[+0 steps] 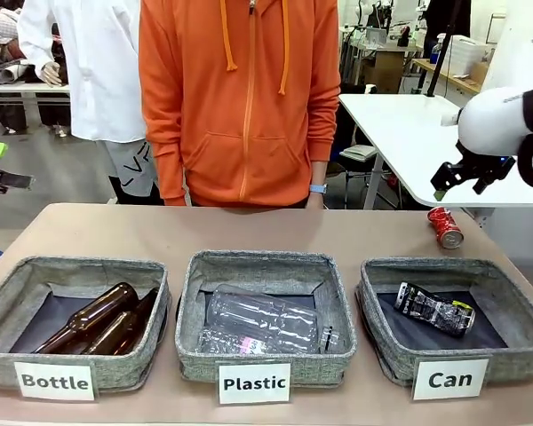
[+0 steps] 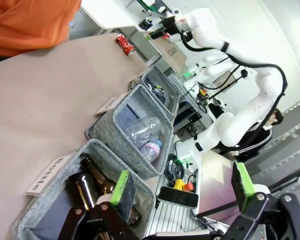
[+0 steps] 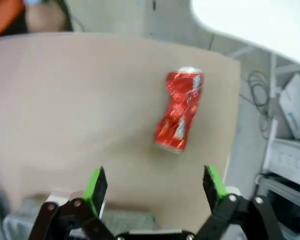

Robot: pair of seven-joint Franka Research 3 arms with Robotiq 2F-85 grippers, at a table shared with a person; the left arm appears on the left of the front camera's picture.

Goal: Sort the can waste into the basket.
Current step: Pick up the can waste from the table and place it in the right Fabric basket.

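Observation:
A crushed shiny red can [image 1: 445,227] lies on its side on the table's far right, behind the grey "Can" basket [image 1: 515,306]. It also shows as the red can [image 3: 179,111] and the small red can [image 2: 125,44]. A black can with white print [image 1: 433,309] lies inside that basket. My right gripper [image 1: 457,188] hangs open above the red can, and the right wrist view shows the can lying beyond the open right gripper [image 3: 155,184], apart from the fingers. My left gripper [image 2: 181,184] is open and holds nothing, over the left end of the basket row.
The "Bottle" basket [image 1: 4,306] holds brown glass bottles [image 1: 98,319]. Clear plastic bottles [image 1: 262,324] lie in the "Plastic" basket [image 1: 266,262]. A person in an orange hoodie [image 1: 240,98] stands at the far edge. The table's right edge runs close beside the red can.

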